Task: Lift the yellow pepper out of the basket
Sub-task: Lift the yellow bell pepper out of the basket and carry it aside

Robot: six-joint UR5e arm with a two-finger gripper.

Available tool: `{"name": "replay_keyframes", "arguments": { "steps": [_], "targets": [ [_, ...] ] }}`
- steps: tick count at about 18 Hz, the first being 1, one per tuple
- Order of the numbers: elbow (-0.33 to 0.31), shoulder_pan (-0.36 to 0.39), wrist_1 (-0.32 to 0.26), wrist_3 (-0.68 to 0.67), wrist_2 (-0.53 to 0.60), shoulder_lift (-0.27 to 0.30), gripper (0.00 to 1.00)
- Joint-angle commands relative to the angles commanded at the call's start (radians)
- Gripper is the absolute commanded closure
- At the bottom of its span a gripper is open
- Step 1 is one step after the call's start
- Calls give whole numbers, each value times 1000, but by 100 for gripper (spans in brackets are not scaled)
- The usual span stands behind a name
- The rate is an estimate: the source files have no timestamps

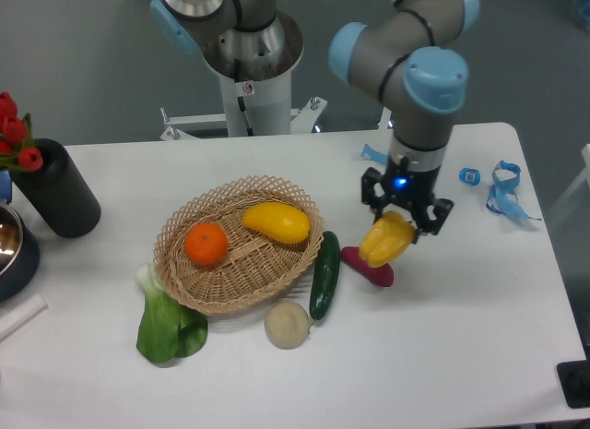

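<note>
The yellow pepper hangs in the air to the right of the basket, above a purple vegetable. My gripper is shut on the pepper from above, its black fingers on either side of the pepper's top. The round wicker basket sits left of centre on the white table. It holds an orange and a smooth yellow mango-like fruit.
A dark green cucumber lies against the basket's right rim. A pale round root and a bok choy lie in front. A black vase with red tulips stands far left; blue clips and tape lie at the right.
</note>
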Motion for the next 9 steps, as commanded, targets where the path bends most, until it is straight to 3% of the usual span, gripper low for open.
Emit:
{"name": "replay_keyframes", "arguments": {
  "steps": [6,9],
  "targets": [
    [23,20,9,5,17,-11,43],
    [69,-3,-1,63,159,-46,43]
  ]
}}
